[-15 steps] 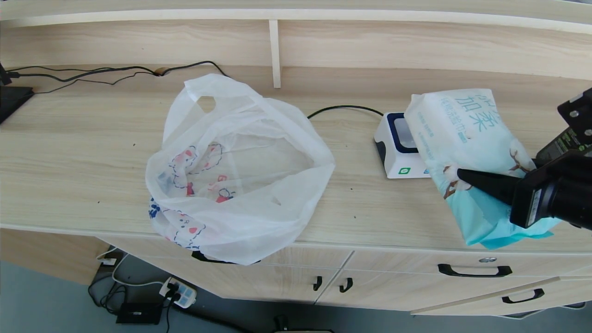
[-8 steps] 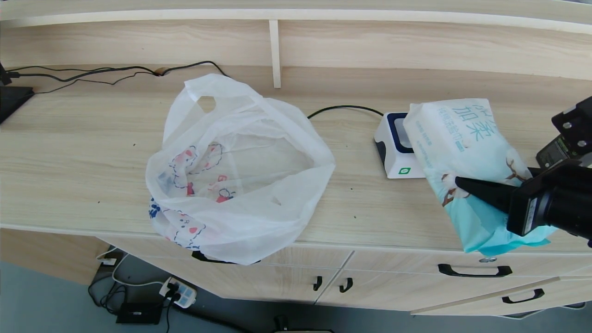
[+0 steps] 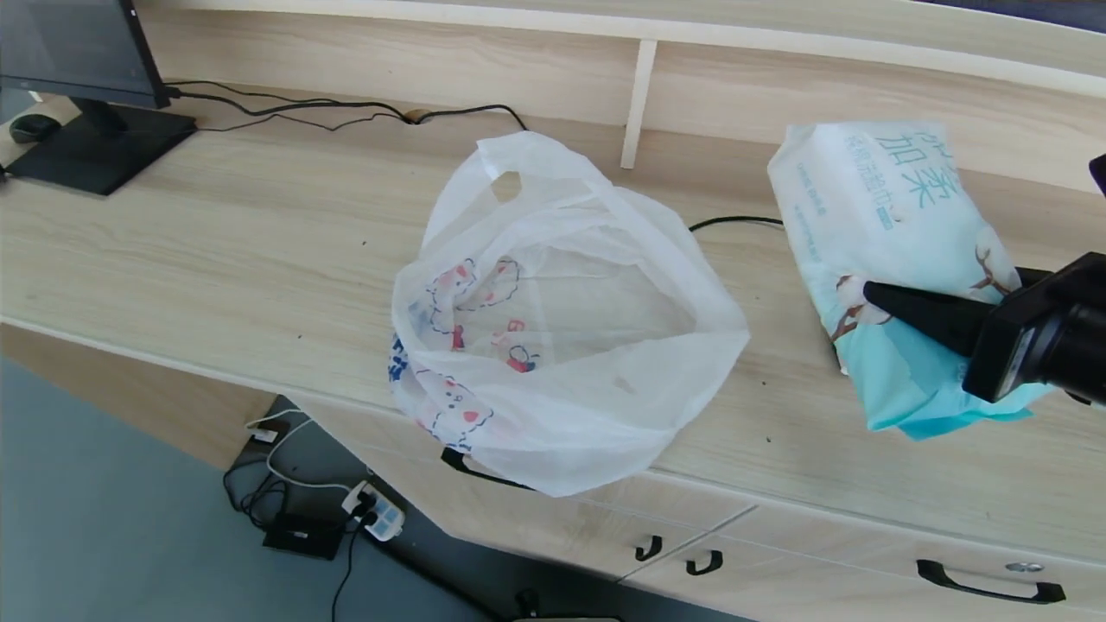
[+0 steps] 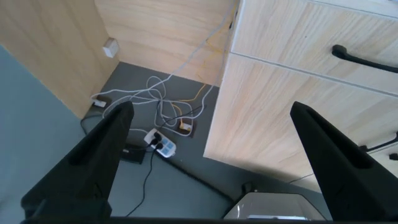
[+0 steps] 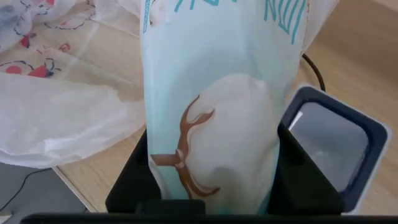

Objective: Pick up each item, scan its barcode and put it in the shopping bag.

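1. Right gripper (image 3: 873, 292) is clamped on the teal-and-white soft plastic tissue pack (image 3: 873, 199), held above the light wooden counter (image 3: 216, 242), right of the open white printed plastic shopping bag (image 3: 553, 432).
2. Left gripper (image 4: 211, 112) has its jaws spread wide, down beside the wooden drawers (image 4: 298, 37).

Soft, even light is washing the wooden counter (image 3: 216, 250); the shopping bag (image 3: 570, 415) is casting only a faint shadow.

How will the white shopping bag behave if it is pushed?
The shopping bag looks thin and crumpled, so probably floppy and light. Its mouth stands open, but a nudge from the tissue pack may collapse or slide it.
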Controlling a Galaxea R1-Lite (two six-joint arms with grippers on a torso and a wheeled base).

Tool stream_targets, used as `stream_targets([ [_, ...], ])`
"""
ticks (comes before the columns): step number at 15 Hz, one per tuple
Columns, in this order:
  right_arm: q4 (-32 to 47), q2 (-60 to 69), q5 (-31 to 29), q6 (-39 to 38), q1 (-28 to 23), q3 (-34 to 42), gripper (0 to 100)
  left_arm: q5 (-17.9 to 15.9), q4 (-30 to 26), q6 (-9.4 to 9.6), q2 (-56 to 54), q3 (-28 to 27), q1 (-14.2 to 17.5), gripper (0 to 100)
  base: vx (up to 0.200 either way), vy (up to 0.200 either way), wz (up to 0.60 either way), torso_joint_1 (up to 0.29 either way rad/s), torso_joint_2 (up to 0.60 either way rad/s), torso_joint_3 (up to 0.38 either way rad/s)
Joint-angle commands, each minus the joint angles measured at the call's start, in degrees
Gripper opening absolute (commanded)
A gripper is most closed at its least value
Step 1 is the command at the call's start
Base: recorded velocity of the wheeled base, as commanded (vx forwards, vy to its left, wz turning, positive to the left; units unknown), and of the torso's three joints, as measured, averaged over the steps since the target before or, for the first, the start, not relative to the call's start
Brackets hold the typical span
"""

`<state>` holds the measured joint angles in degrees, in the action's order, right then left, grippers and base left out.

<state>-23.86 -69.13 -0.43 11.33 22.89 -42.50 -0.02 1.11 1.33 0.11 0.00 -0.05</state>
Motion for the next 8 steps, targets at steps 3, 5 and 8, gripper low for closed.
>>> stream_targets([
  [3,-0.1,1.9,-0.1,2.5,1.8,-0.7,0,-0.1,0.0,-0.01,0.0,0.0,0.0,100,0.000,0.000,0.60,0.001,0.00,-0.001],
  [5,-0.1,2.1,-0.1,2.6,2.1,-1.2,0,0.0,0.0,-0.01,0.0,0.0,0.0,100,0.000,0.000,0.60,-0.002,0.00,0.002],
  [8,-0.1,0.8,0.1,2.0,2.3,-2.2,0,-0.1,0.0,0.08,0.0,0.0,0.0,100,0.000,0.000,0.60,0.004,0.01,0.004],
])
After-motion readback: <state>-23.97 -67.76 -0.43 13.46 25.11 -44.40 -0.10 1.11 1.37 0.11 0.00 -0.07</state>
